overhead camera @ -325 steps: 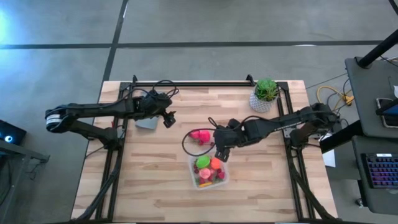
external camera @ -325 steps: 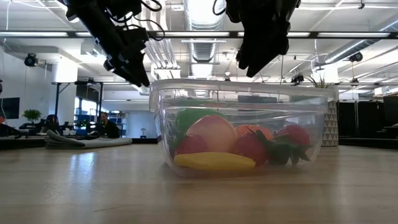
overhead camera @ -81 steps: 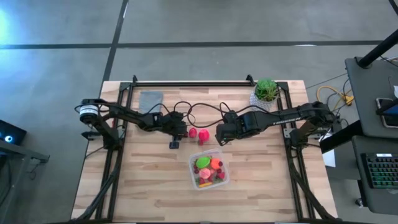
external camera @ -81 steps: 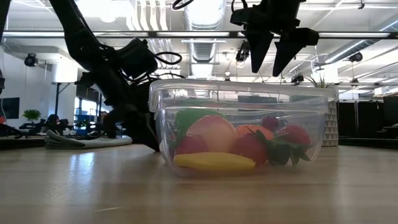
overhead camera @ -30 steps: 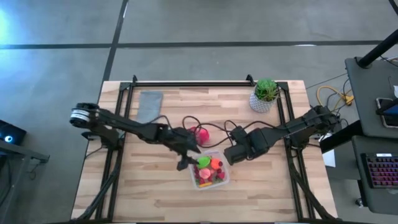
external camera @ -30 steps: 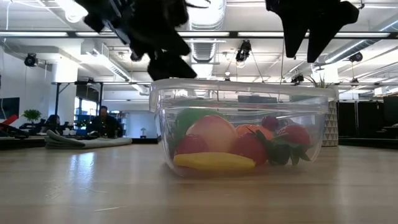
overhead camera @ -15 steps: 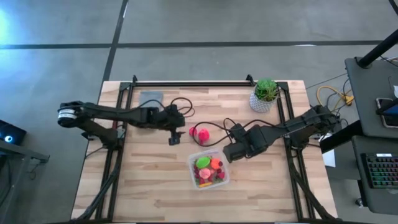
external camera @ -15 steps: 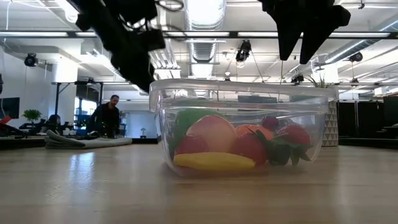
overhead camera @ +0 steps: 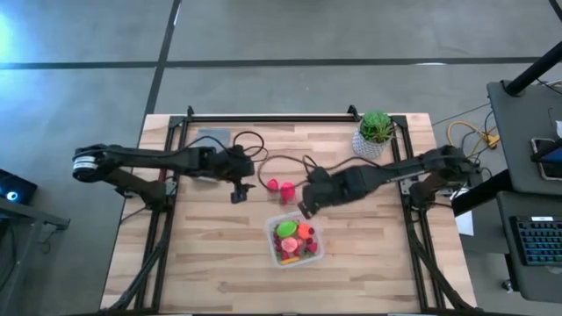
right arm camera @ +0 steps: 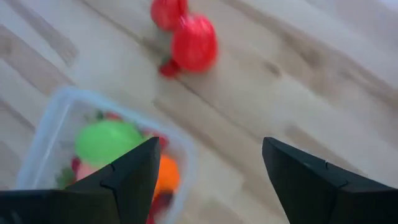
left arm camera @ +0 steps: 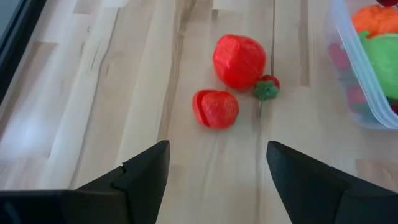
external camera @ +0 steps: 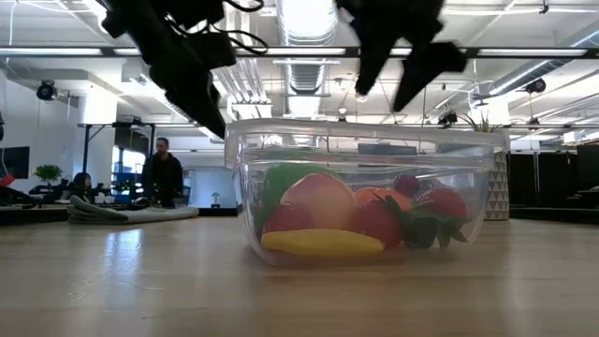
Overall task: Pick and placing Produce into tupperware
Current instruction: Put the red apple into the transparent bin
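Observation:
The clear tupperware [overhead camera: 294, 241] [external camera: 365, 197] stands on the table near its front middle and holds green, orange, red and yellow produce [external camera: 323, 211]. Two rounded red pieces [left arm camera: 239, 60] [left arm camera: 215, 109] and a small red berry with a green stalk [left arm camera: 267, 87] lie on the wood just beyond the tupperware, also seen in the high view [overhead camera: 279, 188]. My left gripper [overhead camera: 237, 193] [left arm camera: 217, 149] hangs open, left of these pieces. My right gripper [overhead camera: 306, 208] [right arm camera: 210, 146] hangs open above the table, right of them and beyond the tupperware's far edge [right arm camera: 118, 99].
A potted green plant [overhead camera: 376, 132] stands at the far right corner. A grey cloth [overhead camera: 211, 139] lies at the far left, partly under my left arm. Cables loop over the table's middle behind the grippers. People show in the room behind, in the low view.
My left gripper has drawn back from over the tupperware's left edge, going toward the table's far left and tipping less steeply down. My right gripper has gone toward the table's left, past the tupperware's far right corner toward the red pieces. A small dark red berry has been added to the tupperware; the other produce has stayed where it was.

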Robot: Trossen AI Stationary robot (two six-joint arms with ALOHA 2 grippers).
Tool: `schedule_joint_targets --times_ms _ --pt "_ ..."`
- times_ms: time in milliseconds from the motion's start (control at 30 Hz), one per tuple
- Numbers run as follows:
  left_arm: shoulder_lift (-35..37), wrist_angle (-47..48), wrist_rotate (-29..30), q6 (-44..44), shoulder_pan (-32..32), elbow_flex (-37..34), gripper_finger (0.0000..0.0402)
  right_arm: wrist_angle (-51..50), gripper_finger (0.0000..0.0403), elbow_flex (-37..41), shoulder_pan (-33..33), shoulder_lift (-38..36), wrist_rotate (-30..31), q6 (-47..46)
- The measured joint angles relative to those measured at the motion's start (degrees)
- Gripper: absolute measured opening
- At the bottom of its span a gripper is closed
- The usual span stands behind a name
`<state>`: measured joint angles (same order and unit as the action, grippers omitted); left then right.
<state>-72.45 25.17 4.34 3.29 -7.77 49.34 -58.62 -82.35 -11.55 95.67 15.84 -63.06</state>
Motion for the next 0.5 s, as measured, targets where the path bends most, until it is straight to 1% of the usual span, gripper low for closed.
schedule_joint_targets --times_ms 133,233,300,367,433,500 --pt "4.3 5.1 0.0 -1.5 0.0 0.0 0.0254 6.2 0.0274 0.7 5.8 2.4 -2.3 10.1" --pt "7.2 8.7 0.0 -1.7 0.0 -0.2 0.0254 11.3 0.0274 0.7 9.2 4.4 -5.9 21.0" --pt "8.8 10.9 0.0 -2.4 0.0 -0.3 0.0254 14.5 0.0274 0.5 10.6 5.9 -8.1 28.9" --pt "10.1 11.9 0.0 -3.1 0.0 -0.4 0.0254 15.3 0.0274 0.2 11.3 7.4 -8.9 35.3" --pt "11.4 13.4 0.3 -4.3 0.0 -1.0 0.0254 15.9 0.0274 0.1 11.9 8.5 -9.0 39.2" --pt "12.7 12.5 0.7 -4.5 0.0 -2.1 0.0254 15.9 0.0274 0.1 12.3 9.4 -9.0 41.6"
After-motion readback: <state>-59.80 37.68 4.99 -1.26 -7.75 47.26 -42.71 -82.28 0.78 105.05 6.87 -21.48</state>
